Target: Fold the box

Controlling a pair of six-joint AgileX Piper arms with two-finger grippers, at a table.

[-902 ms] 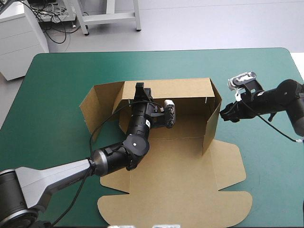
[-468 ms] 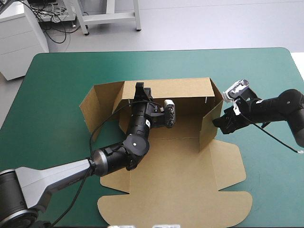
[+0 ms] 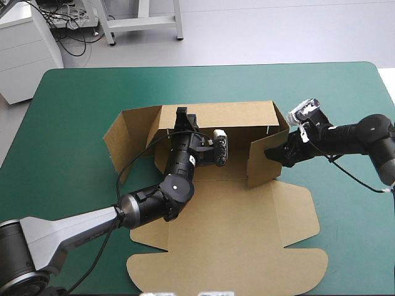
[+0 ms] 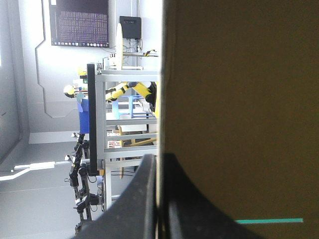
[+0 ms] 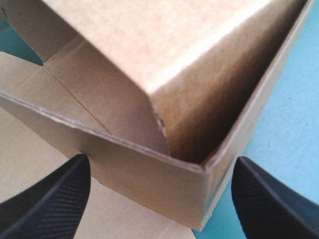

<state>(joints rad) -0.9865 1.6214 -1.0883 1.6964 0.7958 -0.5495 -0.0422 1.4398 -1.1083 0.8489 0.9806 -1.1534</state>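
left pincer [image 3: 181, 115] is all but closed on the top edge of the rear wall [image 3: 247, 114], the board nipped between its black fingers. this looks meant to hold that wall upright along the 12 o'clock side of the box [image 3: 234, 203]. the box sits mid-worktop [image 3: 68, 111] on the teal-green cover, with its lid [image 3: 228, 253] flat toward 6 o'clock. right pincer [image 3: 271, 152] stands wide, one finger to each side of the corner of the 3 o'clock side wall [image 3: 256, 168]. it grips nothing and seems placed to press that wall, which leans in at an angle, further inward. the 9 o'clock flap [image 3: 117, 142] splays outward, not yet squared. i judge the right wall to be the step in hand, with the rear wall pinned so it cannot tip as the side swings.
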